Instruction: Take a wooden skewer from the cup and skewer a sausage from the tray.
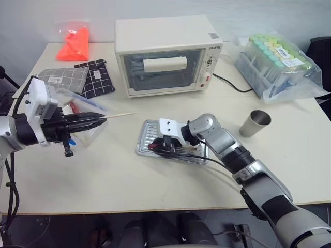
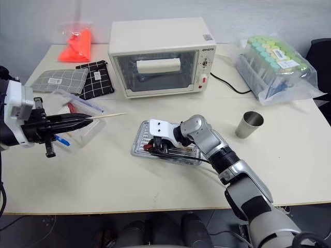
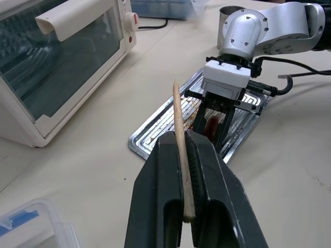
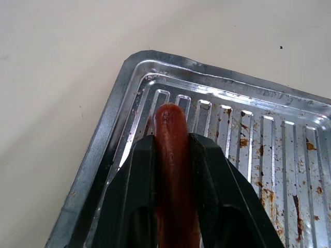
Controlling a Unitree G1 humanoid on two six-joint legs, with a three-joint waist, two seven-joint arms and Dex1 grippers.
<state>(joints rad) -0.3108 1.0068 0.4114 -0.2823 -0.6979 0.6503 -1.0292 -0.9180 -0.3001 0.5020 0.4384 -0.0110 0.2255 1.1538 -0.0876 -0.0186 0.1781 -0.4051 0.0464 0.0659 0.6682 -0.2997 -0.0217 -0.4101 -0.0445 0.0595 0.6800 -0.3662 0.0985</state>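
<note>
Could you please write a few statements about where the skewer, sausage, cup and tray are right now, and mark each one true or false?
1. The left gripper is shut on the wooden skewer. True.
2. The sausage sits between the fingers of the right gripper, over the tray. True.
3. The wooden skewer is already pushed through the sausage. False: its tip is in the air, well apart from the sausage.
4. The cup stands on the tray. False: it stands on the table, off to the tray's right.
5. The toaster oven has its door open. False: the door is closed.
</note>
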